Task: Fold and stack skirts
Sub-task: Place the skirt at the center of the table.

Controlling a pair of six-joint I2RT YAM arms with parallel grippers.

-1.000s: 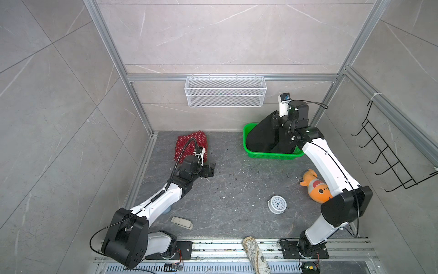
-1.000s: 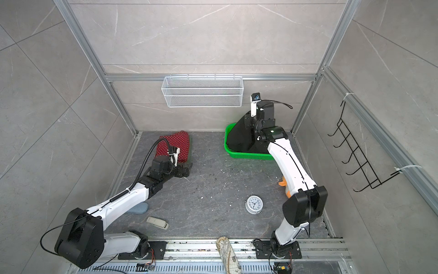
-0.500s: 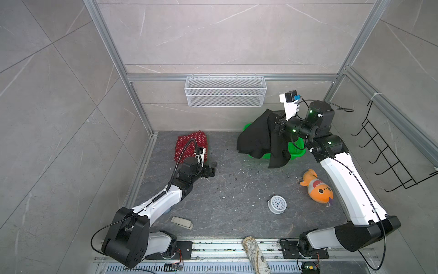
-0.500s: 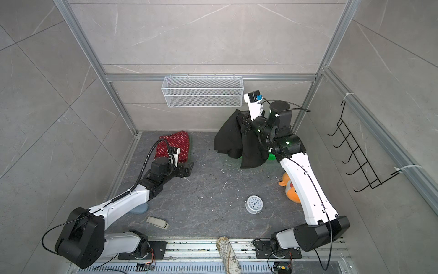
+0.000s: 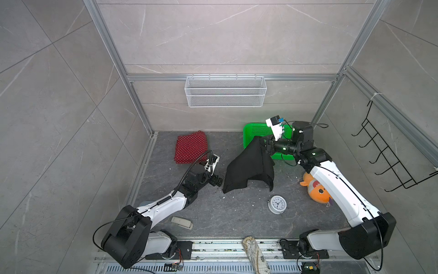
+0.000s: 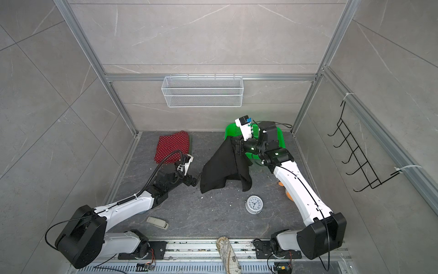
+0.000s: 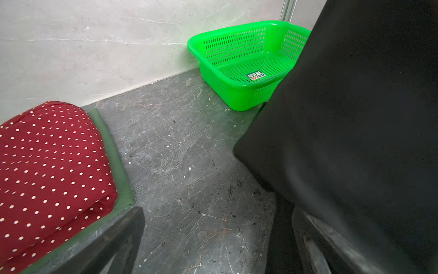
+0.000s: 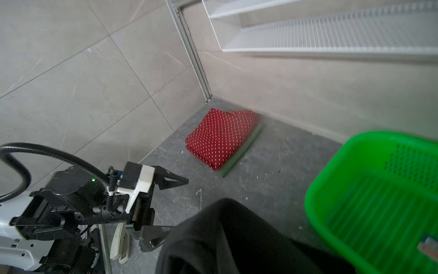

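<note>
Left wrist view: the left gripper (image 7: 213, 239) has its fingers (image 7: 113, 242) spread wide with nothing between them, low over the grey marbled floor (image 7: 177, 154). The black skirt (image 7: 355, 118) hangs just beside one finger and partly covers it. In both top views the right gripper (image 5: 265, 144) is clamped tight on the top edge of the black skirt, which drapes down from it like a tent between the two arms. I cannot tell whether its lower corners touch the floor. Past the left gripper, near the back wall, the red polka-dot skirt (image 5: 190, 147) lies folded on the olive green skirt (image 7: 113, 161), whose edge shows along one side. The green basket (image 5: 257, 131) sits behind the right gripper.
</note>
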